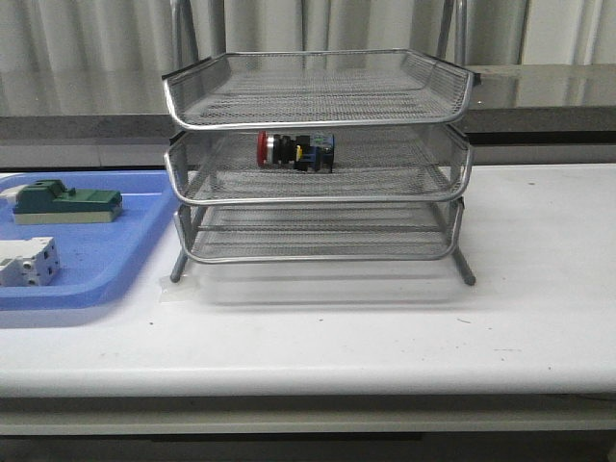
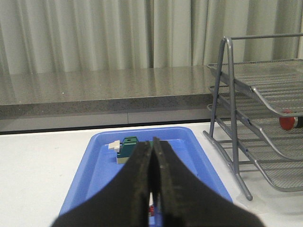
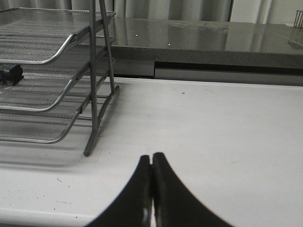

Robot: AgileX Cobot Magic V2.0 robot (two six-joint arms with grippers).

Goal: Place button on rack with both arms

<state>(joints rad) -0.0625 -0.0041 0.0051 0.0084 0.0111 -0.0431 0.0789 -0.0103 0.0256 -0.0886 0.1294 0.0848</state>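
We see a white table [image 1: 385, 327] before a grey ledge and pale curtains. On it stands one rack [image 1: 318, 159] of three mesh tiers, and one button [image 1: 295, 151] lies on its side in the middle tier, red cap pointing left. Beside the rack sits one blue tray [image 1: 96, 260] holding one green block [image 1: 65, 203] and one white block [image 1: 27, 262]. Both claws, left [image 2: 152, 179] and right [image 3: 151, 189], are pressed closed and hold nothing.

Left gripper [image 2: 152, 156]: black fingers pressed together, tips meeting, nothing between them. Right gripper [image 3: 151, 163]: black fingers likewise closed tip to tip, empty. Neither arm appears in the front view.
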